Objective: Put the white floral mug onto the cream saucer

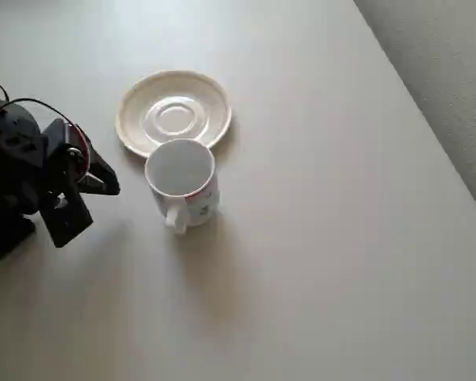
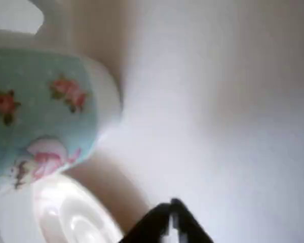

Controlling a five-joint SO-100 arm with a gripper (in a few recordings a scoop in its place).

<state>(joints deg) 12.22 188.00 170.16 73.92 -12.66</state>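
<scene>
Mug status: white floral mug [image 1: 182, 179] stood upright on the bench [image 1: 341, 262], not on the cream saucer [image 1: 173, 113]. In the overhead view the saucer sat at 12 o'clock from the mug, mug rim overlapping the saucer's near edge; contact could not be judged. Handle pointed to 6 o'clock. End effector [image 1: 103, 181] was at 9 o'clock from the mug, apart from it, fingers closed, holding nothing. Wrist view was blurred: mug [image 2: 40, 111] upper left, saucer [image 2: 71, 215] below it, two dark fingertips close together at the bottom edge.
</scene>
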